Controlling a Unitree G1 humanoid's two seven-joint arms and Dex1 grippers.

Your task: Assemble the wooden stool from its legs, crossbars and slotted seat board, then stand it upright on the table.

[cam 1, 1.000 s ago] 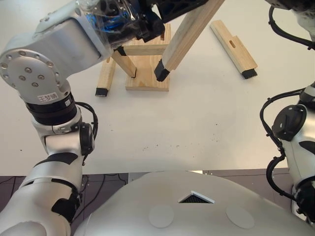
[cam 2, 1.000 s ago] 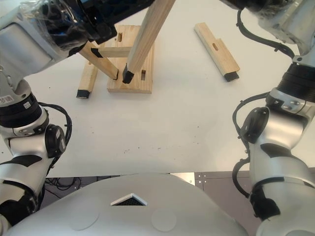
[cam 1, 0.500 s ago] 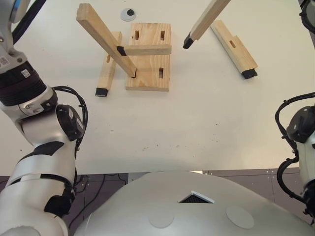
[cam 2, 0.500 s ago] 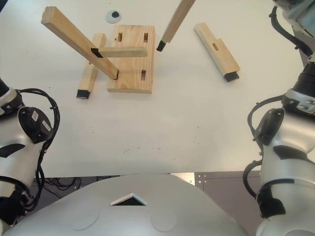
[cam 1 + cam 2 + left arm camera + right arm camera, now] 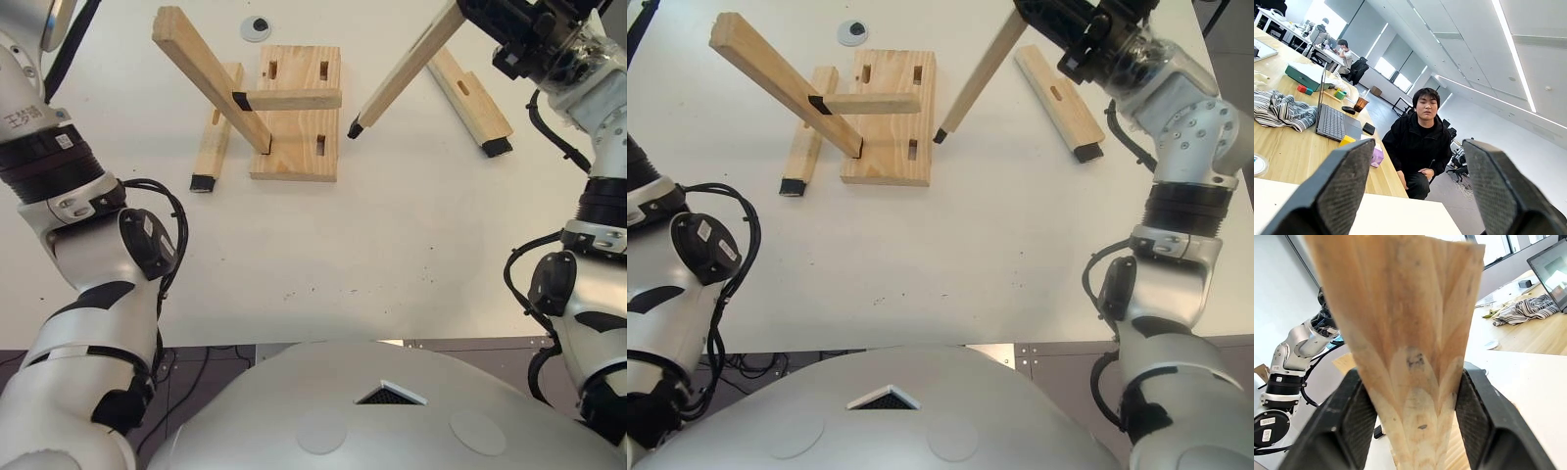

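Though barely begun, found a tilted leg [image 5: 201, 69] with its crossbar [image 5: 294, 99] slotted into the seat board [image 5: 294, 162] flat on the tabletop [image 5: 392, 255], right gripper [image 5: 490, 22] pinching a second leg [image 5: 407, 69] aloft beside it, left gripper [image 5: 1420, 196] spread empty, spare legs [image 5: 214, 127] lying loose; judged remaining joints and uprighting undone.

white table [image 5: 411, 235] | seat board [image 5: 294, 162] | left leg [image 5: 208, 152] | right leg [image 5: 480, 108] | grey disc [image 5: 256, 27]

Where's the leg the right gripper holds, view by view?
Left eye: leg upper right, slanting down-left.
Right eye: leg top centre-right, same slant.
Right wrist: leg centre, clamped between fingers.
Left wrist: faces the room.
Landmark: slotted seat board, beside its black tip, both eye views.
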